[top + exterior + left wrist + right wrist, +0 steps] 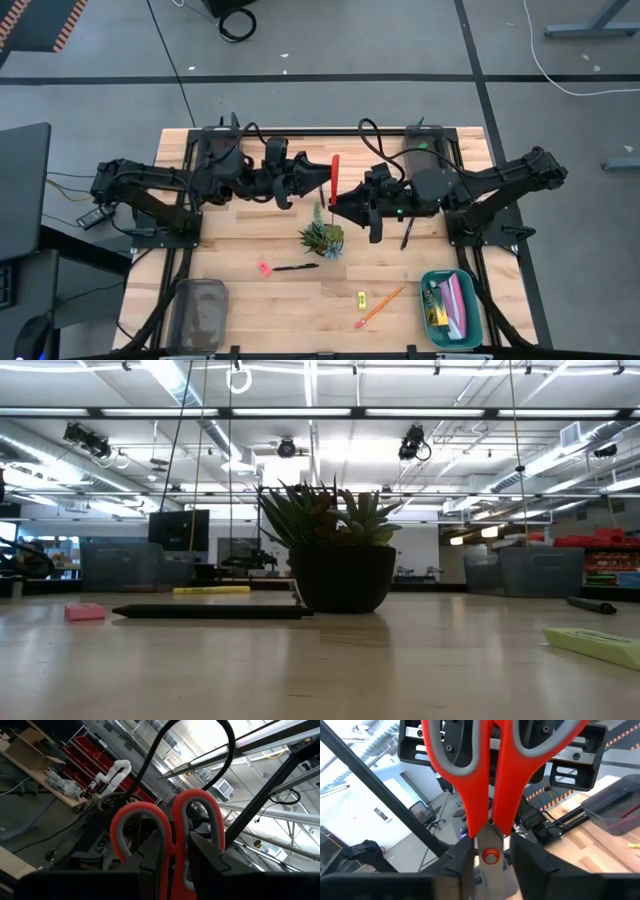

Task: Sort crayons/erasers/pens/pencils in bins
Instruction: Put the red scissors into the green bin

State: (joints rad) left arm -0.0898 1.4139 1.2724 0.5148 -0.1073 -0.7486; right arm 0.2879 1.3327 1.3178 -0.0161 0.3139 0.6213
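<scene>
On the near edge of the worktop (250,300), at 7 o'clock, sits a see-through grey bin (200,313). At 5 o'clock sits the teal bin (451,308), with the crayon box (437,305) and something pink inside it.

Just past those, near the middle, lie a yellow eraser (361,298) and an orange pencil (380,306), close beside each other. To their left, at about 8 o'clock from the plant (322,238), lie a black pen (295,267) and a pink eraser (265,268), nearly touching. In the low view the pen lies flat in front of the plant pot.

The plant stands in the middle of the worktop. Another black pen (406,235) lies at 3 o'clock from it, under the right arm.

Farther back, both arms meet above the plant at 12 o'clock. The left one holds red scissors (334,178) up between them. The left fingers (172,855) are closed on the red handle loops. The right fingers (490,852) are still closing on the scissors near the screw, where the blades start.
</scene>
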